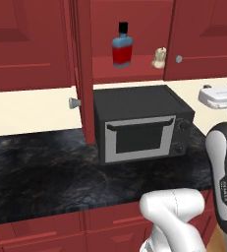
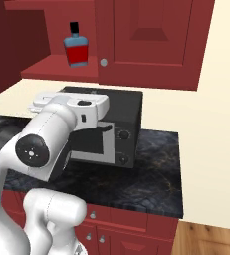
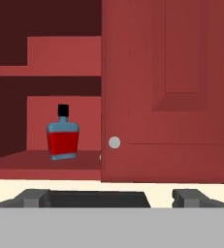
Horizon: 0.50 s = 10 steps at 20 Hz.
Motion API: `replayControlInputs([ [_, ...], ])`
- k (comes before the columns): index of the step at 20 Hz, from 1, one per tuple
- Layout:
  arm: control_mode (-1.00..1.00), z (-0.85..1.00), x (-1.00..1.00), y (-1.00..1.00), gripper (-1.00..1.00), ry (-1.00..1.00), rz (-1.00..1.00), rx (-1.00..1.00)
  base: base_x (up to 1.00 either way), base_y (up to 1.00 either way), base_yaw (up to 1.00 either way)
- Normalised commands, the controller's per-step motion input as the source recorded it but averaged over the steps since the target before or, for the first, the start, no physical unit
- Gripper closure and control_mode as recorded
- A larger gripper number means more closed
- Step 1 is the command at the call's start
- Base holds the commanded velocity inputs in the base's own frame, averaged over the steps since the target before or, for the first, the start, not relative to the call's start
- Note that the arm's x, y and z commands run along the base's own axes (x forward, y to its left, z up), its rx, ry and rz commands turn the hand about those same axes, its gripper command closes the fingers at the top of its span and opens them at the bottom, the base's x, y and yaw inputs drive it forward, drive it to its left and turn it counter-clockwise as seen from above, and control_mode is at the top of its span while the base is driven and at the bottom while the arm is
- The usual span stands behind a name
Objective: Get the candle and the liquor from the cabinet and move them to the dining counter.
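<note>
The gripper [image 3: 111,197] is spread wide and holds nothing; in the hand view its two dark fingertips [image 3: 32,197] stand far apart at the bottom edge, with the dark top of the microwave [image 3: 99,198] between them. Seen from the gripper, the liquor [image 3: 62,138] stands upright at about 11 o'clock, on the red shelf [image 3: 36,162] of the open cabinet [image 3: 60,58], well apart from the fingertips. At about 1 o'clock is the closed door [image 3: 171,97] with its round silver knob [image 3: 114,142], just beside the bottle's right side. In the left base view the liquor [image 1: 122,47] is on the same shelf, and the candle [image 1: 159,58] stands at its 3 o'clock, near it but not touching, close to the closed door's knob [image 1: 179,59]. The microwave [image 1: 142,123] sits on the black counter [image 1: 36,167], below the shelf. The open door [image 1: 85,69] hangs edge-on at 9 o'clock from the liquor.
</note>
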Motion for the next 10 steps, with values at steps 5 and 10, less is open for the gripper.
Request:
replayControlInputs([
  [5,-1.0,-0.05,0.27,-0.05,-1.0,0.0,0.0,0.0,0.0,0.0,0.0],
  [10,-1.0,-0.02,0.25,-0.06,-1.0,0.0,0.0,0.0,0.0,0.0,0.0],
])
